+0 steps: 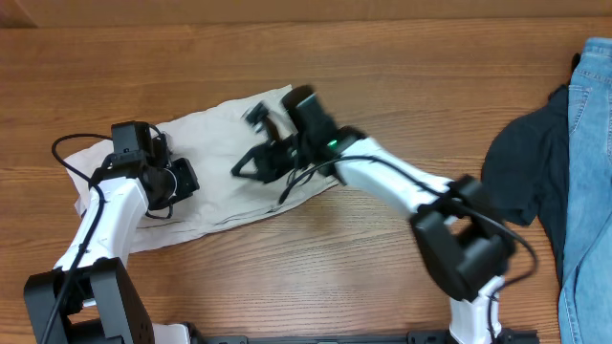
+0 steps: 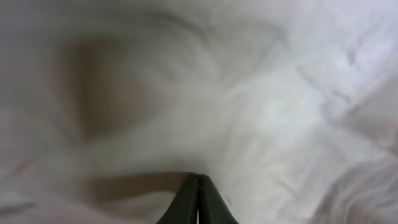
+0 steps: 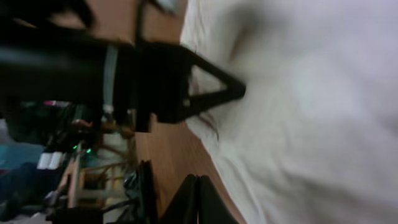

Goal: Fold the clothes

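Overhead, the cream shorts (image 1: 218, 129) lie rumpled on the counter (image 1: 382, 57), their far corner pointing away from the arms and their near edge running ragged along bare wood. Both arms reach over the shorts — the left gripper (image 1: 189, 178) above their left half, the right gripper (image 1: 241, 168) near their middle. Each wrist view shows the jaws pressed together, tip against tip. Right of the shorts lies broad open wood — beyond it, a dark garment (image 1: 521, 167) and jeans (image 1: 588, 143).
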